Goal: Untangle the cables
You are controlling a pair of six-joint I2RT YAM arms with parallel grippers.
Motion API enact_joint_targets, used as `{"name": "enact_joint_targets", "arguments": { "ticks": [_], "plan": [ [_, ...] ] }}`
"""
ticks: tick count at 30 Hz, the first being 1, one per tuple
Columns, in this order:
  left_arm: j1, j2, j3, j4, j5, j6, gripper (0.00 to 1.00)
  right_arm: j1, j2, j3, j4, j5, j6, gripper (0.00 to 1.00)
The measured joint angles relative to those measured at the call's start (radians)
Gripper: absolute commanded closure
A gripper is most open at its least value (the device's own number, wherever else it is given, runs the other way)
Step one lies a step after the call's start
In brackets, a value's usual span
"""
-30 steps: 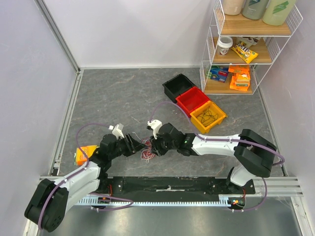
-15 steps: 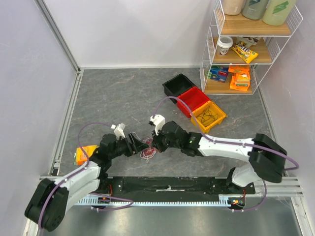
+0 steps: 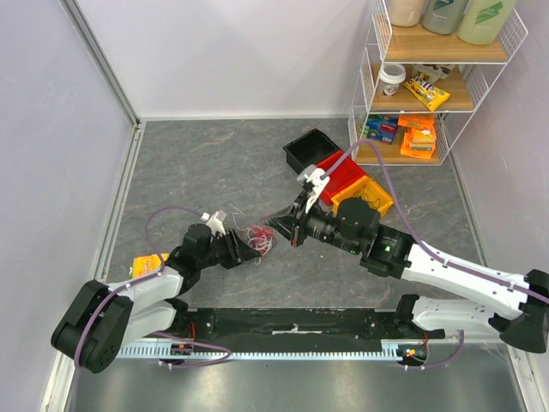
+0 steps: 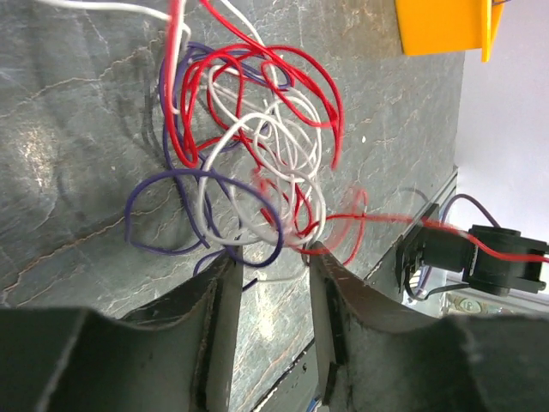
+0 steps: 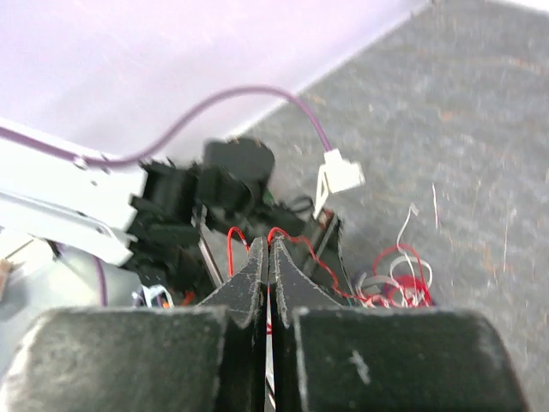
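While the right tool clamps a red strand, left tool parted, tips touching the cables.

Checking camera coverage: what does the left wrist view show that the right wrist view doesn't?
Only the left wrist view: the dark purple loops in the tangle of cables, and a corner of the yellow bin. Only the right wrist view: the right gripper shut on the red wire, and a lilac cord arching over the left arm. Both: the tangle of cables on the grey table, and the red wire leaving it.
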Motion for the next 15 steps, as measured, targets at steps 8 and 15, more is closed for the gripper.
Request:
{"name": "enact_joint_targets", "arguments": {
  "ticks": [8,15],
  "plan": [
    [-0.001,-0.163,-0.048,0.021,-0.004,-0.001,0.3,0.0,-0.016,0.129,0.008,0.002,-0.04,1.0],
    [-0.001,-0.821,-0.107,-0.129,-0.048,0.0,0.37,0.0,0.014,0.129,0.008,-0.004,-0.037,1.0]
  ]
}}
